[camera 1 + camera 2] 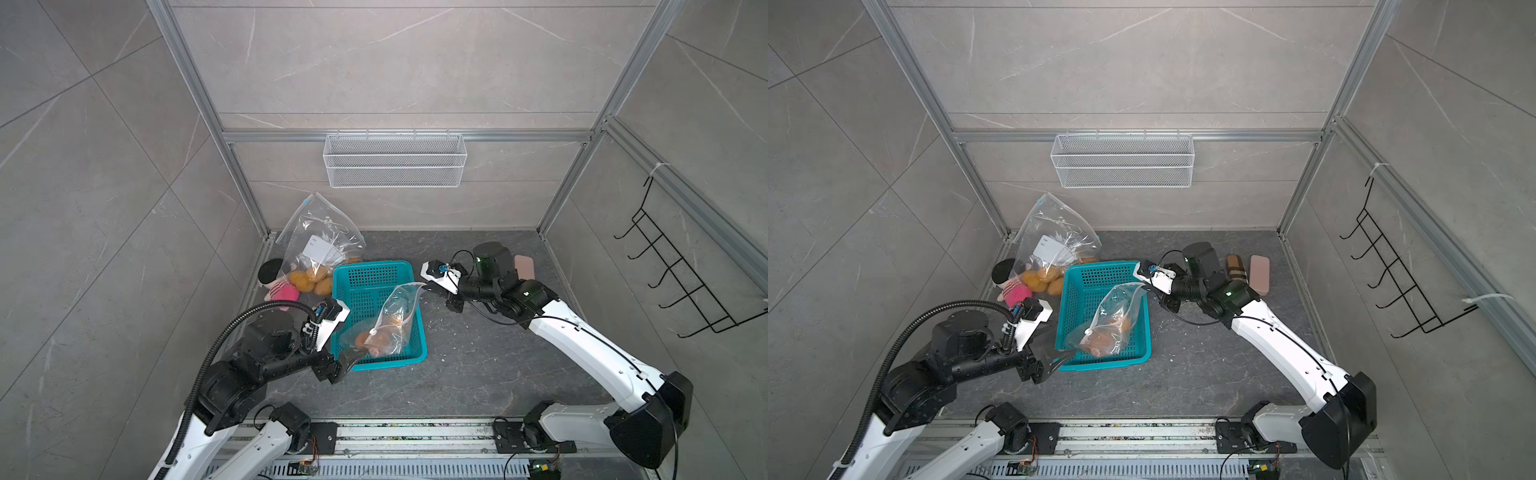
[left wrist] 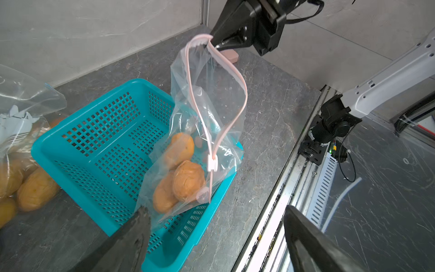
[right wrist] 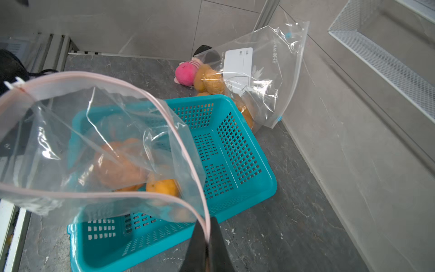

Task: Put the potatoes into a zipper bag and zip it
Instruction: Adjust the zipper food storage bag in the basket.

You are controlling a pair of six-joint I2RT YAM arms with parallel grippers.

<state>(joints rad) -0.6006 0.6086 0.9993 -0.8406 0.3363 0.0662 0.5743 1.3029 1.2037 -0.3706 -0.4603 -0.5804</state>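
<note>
Bright, even, soft light from overhead; only faint shadows beside the teal perforated plastic basket (image 1: 374, 263). White glare streaks across the clear crinkled plastic zipper bag (image 3: 94, 141) (heaviest in the right wrist view). Wide-angle stretch toward the edges of both top views. Out of focus: the black fingertips (image 2: 138, 230) in the left wrist view.

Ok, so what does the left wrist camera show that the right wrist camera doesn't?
Left wrist only: the right arm's base and a pink case. Right wrist only: the pink doll and the white mesh rack. Both: the teal basket, a second clear bag, and the zipper bag holding potatoes, pinched at its rim by the right pincer.
</note>
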